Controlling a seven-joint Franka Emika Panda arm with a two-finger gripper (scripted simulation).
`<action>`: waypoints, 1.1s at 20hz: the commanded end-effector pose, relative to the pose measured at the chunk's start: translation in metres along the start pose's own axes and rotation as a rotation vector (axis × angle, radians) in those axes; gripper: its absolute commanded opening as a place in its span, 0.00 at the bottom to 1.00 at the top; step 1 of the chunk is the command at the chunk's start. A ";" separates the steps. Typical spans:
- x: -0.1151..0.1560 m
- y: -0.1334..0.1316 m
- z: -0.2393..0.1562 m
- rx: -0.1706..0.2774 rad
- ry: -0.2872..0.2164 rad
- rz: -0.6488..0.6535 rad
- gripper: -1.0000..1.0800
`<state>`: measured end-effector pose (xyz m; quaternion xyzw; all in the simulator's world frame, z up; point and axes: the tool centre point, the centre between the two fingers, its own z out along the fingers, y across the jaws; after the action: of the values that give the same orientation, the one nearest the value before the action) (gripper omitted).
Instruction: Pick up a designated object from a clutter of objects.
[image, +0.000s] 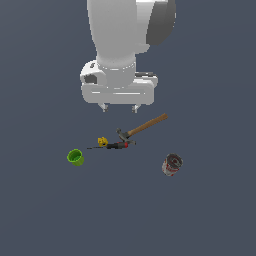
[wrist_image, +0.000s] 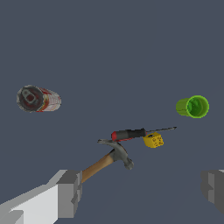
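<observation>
Five scattered objects, no readable writing even on the red-and-white can (image: 172, 165): tiny yellow piece (image: 102, 142) centre frame touching the screwdriver (image: 119, 145), near hammer (image: 142, 127) and green cup (image: 75, 157), below the wide-open, empty gripper (image: 119, 108).

yellow piece (image: 102, 141) | tiny, bright, angular | lay touching screwdriver (image: 119, 145) shaft | between hammer (image: 142, 127) and green cup (image: 75, 157) | can (image: 172, 165) apart

Exterior view looked down from a distance, arm at top. Wrist view sat closer, facing down between the fingers (wrist_image: 65, 194). Both caught hammer (image: 142, 127), cup (image: 75, 157), can (image: 172, 164).
</observation>
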<state>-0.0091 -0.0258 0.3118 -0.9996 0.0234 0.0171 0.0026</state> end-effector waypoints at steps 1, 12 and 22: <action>0.000 0.000 0.000 0.000 0.000 0.000 0.96; -0.002 0.011 -0.009 -0.027 0.014 -0.042 0.96; 0.001 0.015 0.010 -0.014 0.015 0.041 0.96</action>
<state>-0.0095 -0.0396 0.3065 -0.9994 0.0336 0.0098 -0.0059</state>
